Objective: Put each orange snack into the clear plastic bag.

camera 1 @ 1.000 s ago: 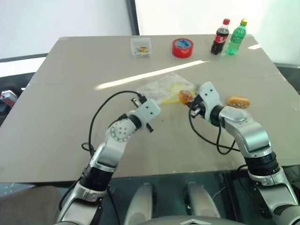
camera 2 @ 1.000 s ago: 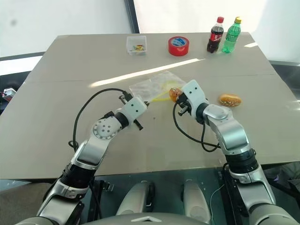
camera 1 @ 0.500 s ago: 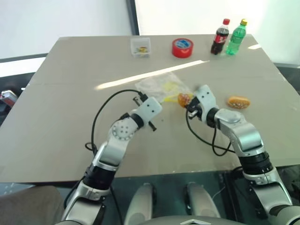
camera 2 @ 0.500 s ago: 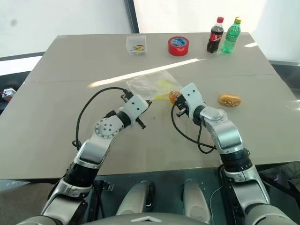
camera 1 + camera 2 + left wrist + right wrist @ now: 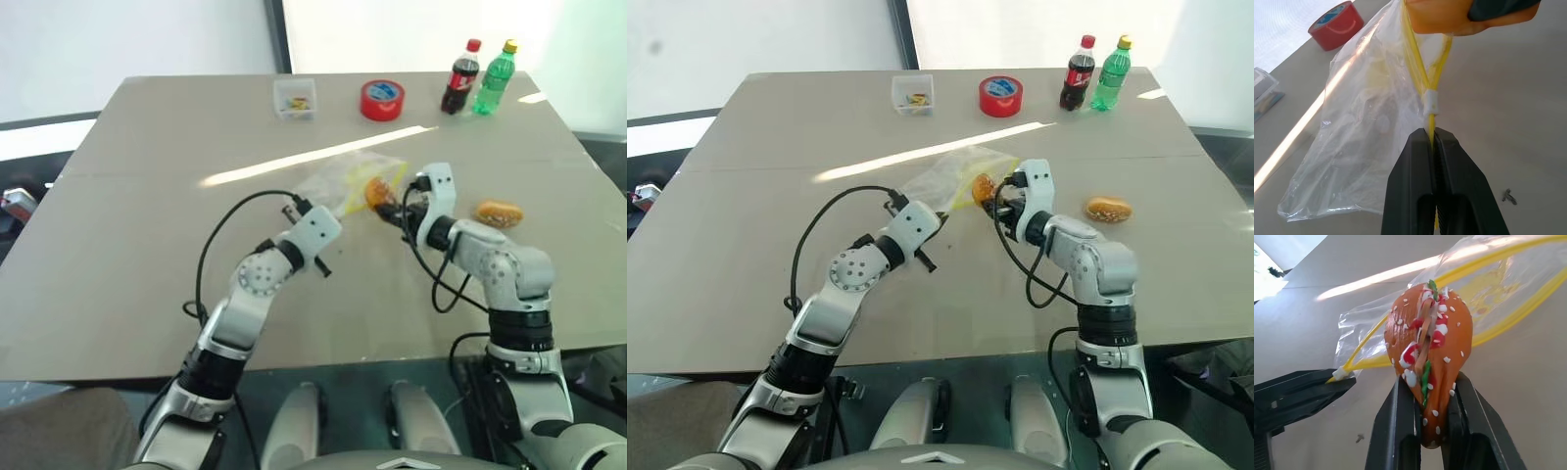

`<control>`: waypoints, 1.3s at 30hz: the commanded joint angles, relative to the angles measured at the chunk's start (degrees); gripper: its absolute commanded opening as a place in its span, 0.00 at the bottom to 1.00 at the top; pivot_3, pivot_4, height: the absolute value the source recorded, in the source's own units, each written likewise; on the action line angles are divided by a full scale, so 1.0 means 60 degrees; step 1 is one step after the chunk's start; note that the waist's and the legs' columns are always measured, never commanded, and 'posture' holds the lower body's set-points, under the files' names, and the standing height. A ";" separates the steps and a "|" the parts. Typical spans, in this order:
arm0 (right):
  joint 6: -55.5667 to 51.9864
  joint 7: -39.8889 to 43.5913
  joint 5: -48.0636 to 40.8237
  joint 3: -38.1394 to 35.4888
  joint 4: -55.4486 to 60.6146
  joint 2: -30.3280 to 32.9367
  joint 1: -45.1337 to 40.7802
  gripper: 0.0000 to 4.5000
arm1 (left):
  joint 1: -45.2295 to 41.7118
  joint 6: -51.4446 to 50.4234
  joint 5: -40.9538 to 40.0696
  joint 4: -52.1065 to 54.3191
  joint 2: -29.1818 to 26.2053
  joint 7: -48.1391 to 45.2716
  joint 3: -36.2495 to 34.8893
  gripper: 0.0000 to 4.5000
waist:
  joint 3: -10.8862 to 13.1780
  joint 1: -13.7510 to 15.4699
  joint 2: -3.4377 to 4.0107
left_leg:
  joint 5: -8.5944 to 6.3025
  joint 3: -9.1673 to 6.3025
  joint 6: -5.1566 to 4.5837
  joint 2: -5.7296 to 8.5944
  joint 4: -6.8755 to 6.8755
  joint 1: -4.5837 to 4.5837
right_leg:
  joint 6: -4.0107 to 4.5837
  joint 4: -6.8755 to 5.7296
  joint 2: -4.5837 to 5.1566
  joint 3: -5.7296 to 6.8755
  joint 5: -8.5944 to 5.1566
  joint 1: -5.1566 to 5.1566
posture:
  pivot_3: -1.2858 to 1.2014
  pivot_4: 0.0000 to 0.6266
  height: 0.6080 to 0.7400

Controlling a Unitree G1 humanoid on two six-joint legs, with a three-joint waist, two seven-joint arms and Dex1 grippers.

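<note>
Left wrist view puts your left gripper (image 5: 1432, 139) nearest to you: its two black fingers (image 5: 1413, 181) are pinched together on the yellow zip strip at one end of the clear plastic bag (image 5: 1366, 127), just below the white slider. The bag's body lies on the table (image 5: 147, 196), with its mouth held up at that pinch, parted and facing your right arm.

Right beside it, your right gripper (image 5: 1426, 396) has its fingers clamped on one orange snack (image 5: 1429, 347), gripping the lower part of it. You can see the white speckles and the red, white and green filling along its edge. That snack sits at the open mouth of the bag, between the two yellow strips; whether it has passed inside yet, you cannot tell from these pictures. In the head views the two grippers are close together near the middle of the table, with the bag between them.

A little to your right, the second orange snack (image 5: 499, 212) lies alone on the table, apart from both grippers.

Along the far edge you have a small clear box (image 5: 295, 98), a red tape roll (image 5: 381, 99), a dark cola bottle (image 5: 460, 78) and a green bottle (image 5: 494, 77), the two bottles standing just beside each other.
</note>
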State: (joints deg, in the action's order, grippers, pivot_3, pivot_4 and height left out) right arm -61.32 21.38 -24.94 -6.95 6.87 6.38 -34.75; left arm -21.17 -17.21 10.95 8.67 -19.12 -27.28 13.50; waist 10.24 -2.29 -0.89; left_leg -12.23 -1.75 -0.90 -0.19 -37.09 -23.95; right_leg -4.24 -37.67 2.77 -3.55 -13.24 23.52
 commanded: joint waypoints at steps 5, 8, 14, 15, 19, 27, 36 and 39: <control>-0.1586 -0.0643 -0.1127 -0.1107 0.0093 -0.0411 -0.0288 0.08 | 0.0022 0.1209 -0.0338 0.0429 0.0107 -0.0042 -0.0004 0.00 | 0.0000 0.0003 0.0000 | 0.0000 -0.0002 0.0000 0.0000 0.0000 0.0000 | 0.0000 -0.0001 0.0000 0.0000 0.0000 0.0000 | 0.52 0.24 1.00; -0.1869 -0.0906 -0.1310 -0.1518 -0.0127 -0.0481 -0.0408 0.08 | 0.0134 0.1521 -0.0366 0.0434 0.0015 -0.0280 0.0139 0.00 | 0.0000 0.0000 0.0001 | 0.0000 0.0001 0.0000 0.0000 0.0000 -0.0001 | 0.0001 0.0000 0.0000 -0.0001 0.0000 0.0000 | 0.52 0.24 1.00; -0.0231 -0.0248 -0.0404 0.0016 -0.0117 0.0617 -0.0366 0.08 | 0.0228 0.1863 -0.0370 0.0359 -0.0102 -0.0572 0.0202 0.00 | 0.0001 -0.0013 0.0002 | 0.0000 0.0033 0.0000 0.0002 0.0000 -0.0002 | 0.0000 0.0002 0.0000 0.0000 -0.0001 0.0001 | 0.52 0.24 1.00; 0.0041 -0.0193 -0.0291 0.0204 -0.0141 0.0719 -0.0357 0.08 | 0.0233 0.1884 -0.0373 0.0353 -0.0104 -0.0593 0.0201 0.00 | 0.0001 -0.0016 0.0002 | 0.0000 0.0044 0.0000 0.0002 0.0000 -0.0002 | -0.0001 0.0003 0.0000 0.0000 -0.0001 0.0002 | 0.52 0.24 1.00; 0.1624 0.0023 0.0685 0.1127 -0.0526 0.1265 -0.0403 0.08 | 0.0229 0.1983 -0.0404 0.0322 -0.0121 -0.0728 0.0215 0.00 | 0.0001 -0.0026 0.0002 | 0.0000 0.0051 0.0000 0.0000 0.0002 -0.0002 | -0.0001 0.0004 -0.0003 -0.0001 -0.0001 0.0003 | 0.52 0.24 1.00; 0.3486 0.0496 0.2010 0.2327 -0.1437 0.1757 -0.0535 0.15 | 0.0334 0.2015 -0.0612 0.0456 -0.0036 -0.0895 0.0197 0.00 | 0.0001 -0.0017 0.0002 | 0.0000 0.0052 0.0000 -0.0001 0.0002 -0.0004 | -0.0001 0.0008 -0.0003 -0.0001 -0.0001 0.0003 | 0.52 0.24 1.00; 0.2668 0.1420 0.1439 0.2070 -0.0102 0.2419 -0.0029 0.74 | 0.0397 0.1314 -0.0671 0.0542 0.0176 -0.0485 -0.0055 0.00 | 0.0001 0.0016 0.0002 | 0.0000 0.0041 0.0000 -0.0002 0.0002 -0.0005 | -0.0001 0.0008 -0.0002 -0.0001 -0.0001 0.0003 | 0.52 0.24 1.00; 0.1861 0.2036 0.0610 0.1794 0.1070 0.2931 0.0446 0.74 | 0.0308 0.0989 -0.0609 0.0422 0.0280 -0.0337 -0.0093 0.00 | 0.0001 0.0039 0.0000 | -0.0001 0.0021 -0.0001 -0.0001 0.0001 -0.0014 | -0.0001 0.0019 0.0000 0.0007 -0.0001 0.0001 | 0.52 0.24 1.00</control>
State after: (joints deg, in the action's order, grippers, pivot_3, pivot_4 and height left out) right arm -47.95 31.72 -18.31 5.93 8.39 23.21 -32.42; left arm -18.74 -10.79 7.61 8.98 -17.87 -30.19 13.54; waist 10.25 -2.05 -0.89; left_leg -12.24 -1.69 -0.91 -0.20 -37.09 -24.04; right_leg -4.25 -37.54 2.77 -3.51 -13.24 23.53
